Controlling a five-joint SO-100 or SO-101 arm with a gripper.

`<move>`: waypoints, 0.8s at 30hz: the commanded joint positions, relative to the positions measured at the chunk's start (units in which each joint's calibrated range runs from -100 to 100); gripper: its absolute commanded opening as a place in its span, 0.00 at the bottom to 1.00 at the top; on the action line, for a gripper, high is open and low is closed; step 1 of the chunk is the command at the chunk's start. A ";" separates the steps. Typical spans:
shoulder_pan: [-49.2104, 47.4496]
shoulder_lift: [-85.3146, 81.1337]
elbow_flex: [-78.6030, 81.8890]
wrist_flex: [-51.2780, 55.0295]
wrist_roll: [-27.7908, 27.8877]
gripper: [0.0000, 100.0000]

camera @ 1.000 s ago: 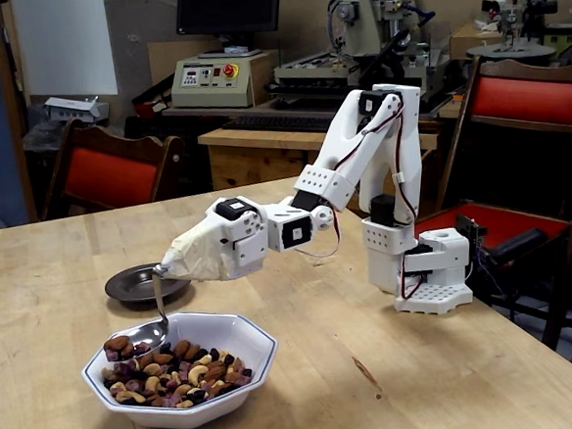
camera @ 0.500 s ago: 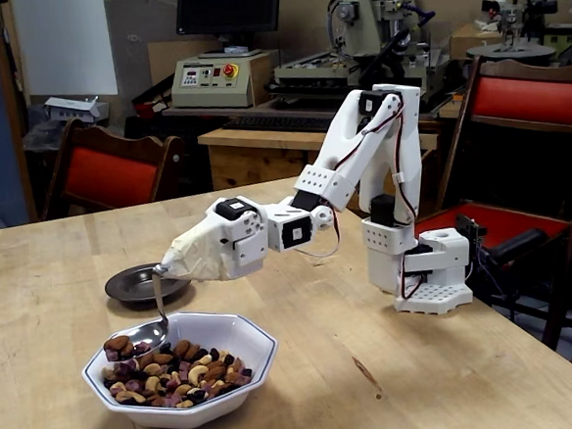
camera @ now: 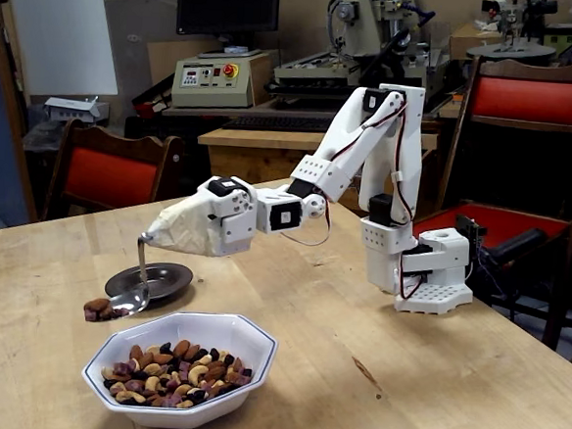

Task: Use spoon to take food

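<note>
Fixed view, from across the wooden table: the white arm reaches to the left, and its gripper is wrapped in pale tape, so I cannot tell how the jaws stand — only that the spoon hangs from its tip, handle near upright. Half a second ago the spoon's bowl was down among the food in the white bowl; now it is lifted clear and has shifted left, out past the bowl's rim, in front of the dark saucer. A few brown pieces ride on the spoon. The gripper sits higher and further left than before. Bowl and saucer have not moved.
</note>
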 commanded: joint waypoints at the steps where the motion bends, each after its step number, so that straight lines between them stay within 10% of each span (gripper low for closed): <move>1: 2.23 -4.28 -0.47 -1.24 0.10 0.04; 24: 7.93 -4.88 5.10 -1.63 0.05 0.04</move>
